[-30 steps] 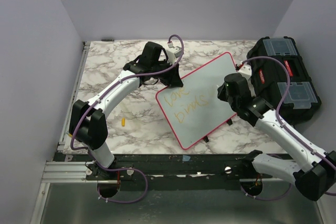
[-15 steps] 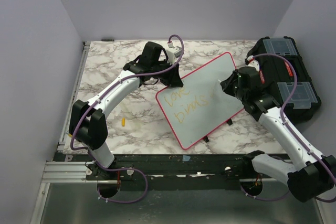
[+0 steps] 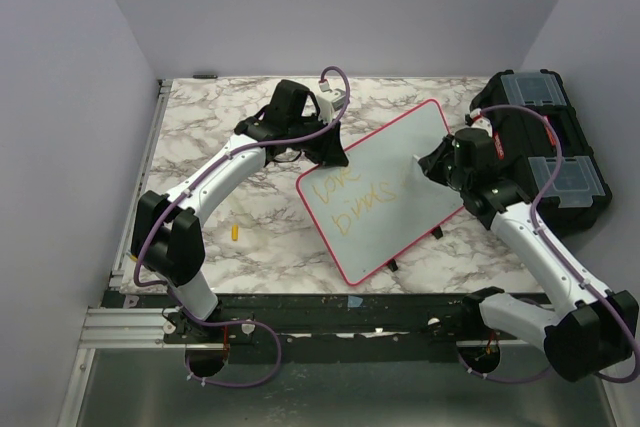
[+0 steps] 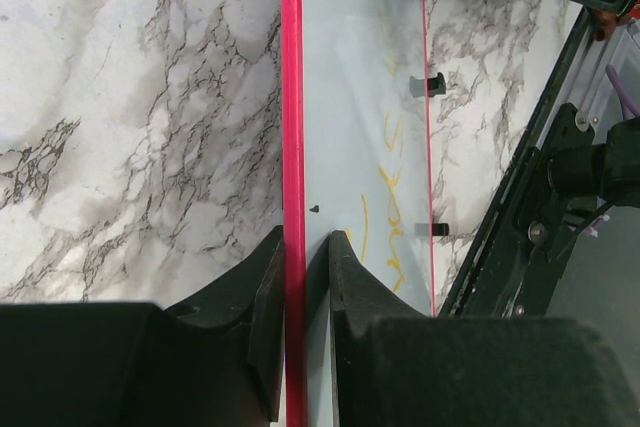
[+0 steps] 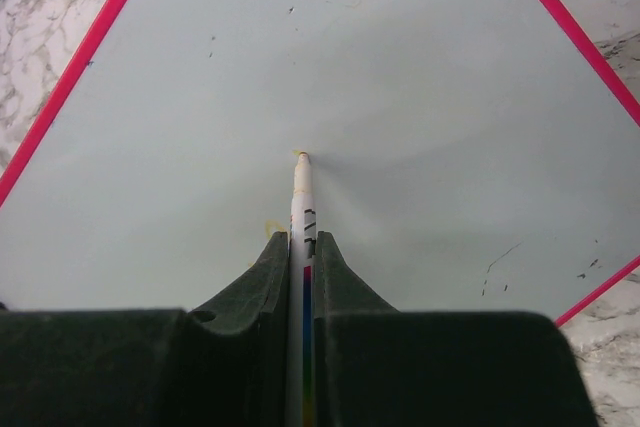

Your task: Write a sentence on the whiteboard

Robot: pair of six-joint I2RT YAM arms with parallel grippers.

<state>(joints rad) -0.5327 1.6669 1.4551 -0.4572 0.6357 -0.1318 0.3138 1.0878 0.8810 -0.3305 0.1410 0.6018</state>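
A big table with a gray and white marble top fills the middle. A black toolbox with clear lids sits at the far right of it.

The whiteboard is held up at a tilt near the middle of the table, just left of the toolbox. It is turned so its corners point up and down in the top view. It is shiny and white with a pink-red rim. Two little black clips stick out from its near right edge.

The left gripper reaches in from the left. Its jaws are clenched on the pink rim at the board's far left side, one finger on each side of the rim.

The right gripper hangs over the right part of the board. Its jaws are squeezed tight on a thin white marker. The marker's tip seems to touch the white surface, close to a tiny yellow mark.

The sentence is on the left half of the board, in two lines of pale yellow-orange writing. The words read "love birds".

A tiny yellow-orange piece lies on the table, well to the left of the board.
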